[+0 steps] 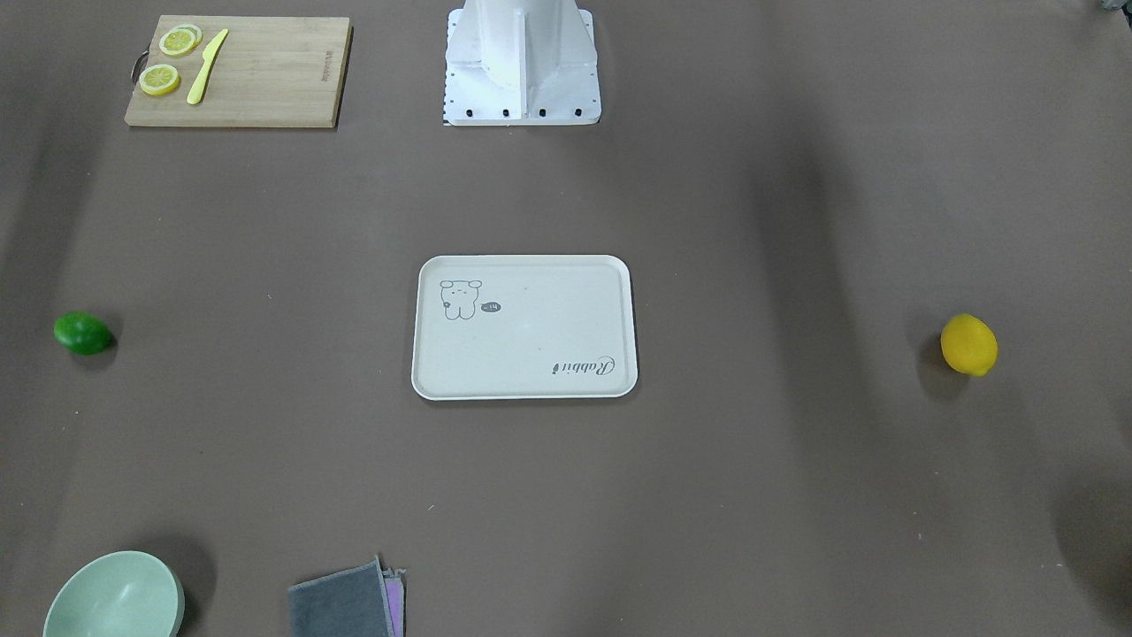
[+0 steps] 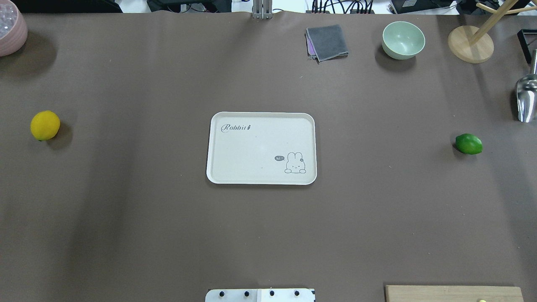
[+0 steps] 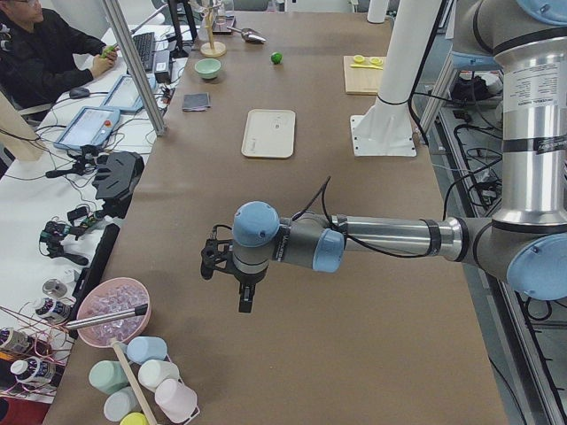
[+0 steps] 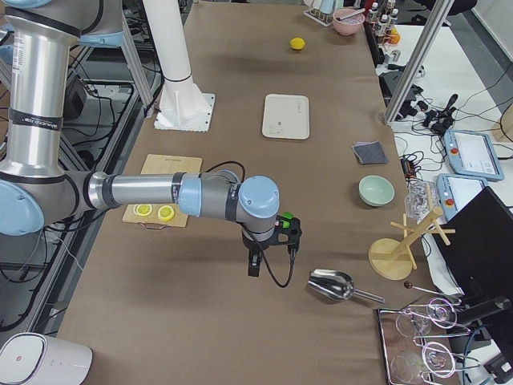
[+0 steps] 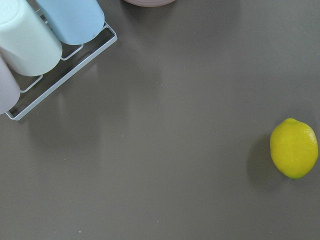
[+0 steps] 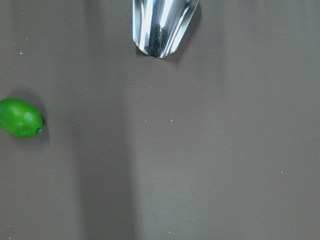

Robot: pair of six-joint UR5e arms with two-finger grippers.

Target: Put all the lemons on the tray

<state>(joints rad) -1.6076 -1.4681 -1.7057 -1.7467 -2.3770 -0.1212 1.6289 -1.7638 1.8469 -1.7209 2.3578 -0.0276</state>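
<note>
The yellow lemon (image 2: 45, 125) lies on the table far left of the off-white Rabbit tray (image 2: 251, 147), and also shows in the left wrist view (image 5: 294, 148). The green lemon (image 2: 469, 144) lies far right of the tray and shows in the right wrist view (image 6: 20, 118). The tray holds nothing. My left gripper (image 3: 213, 264) hangs above the table at the left end; the yellow lemon is visible there. My right gripper (image 4: 287, 234) hangs beside the green lemon (image 4: 285, 216). Both are open.
A wooden cutting board (image 1: 265, 80) with lemon slices (image 1: 159, 80) and a yellow knife (image 1: 206, 67) lies near the robot base. A green bowl (image 2: 403, 40), a grey cloth (image 2: 327, 42), a metal scoop (image 2: 527, 98), a wooden stand (image 2: 470, 44) and a cup rack (image 5: 45, 35) stand around the edges.
</note>
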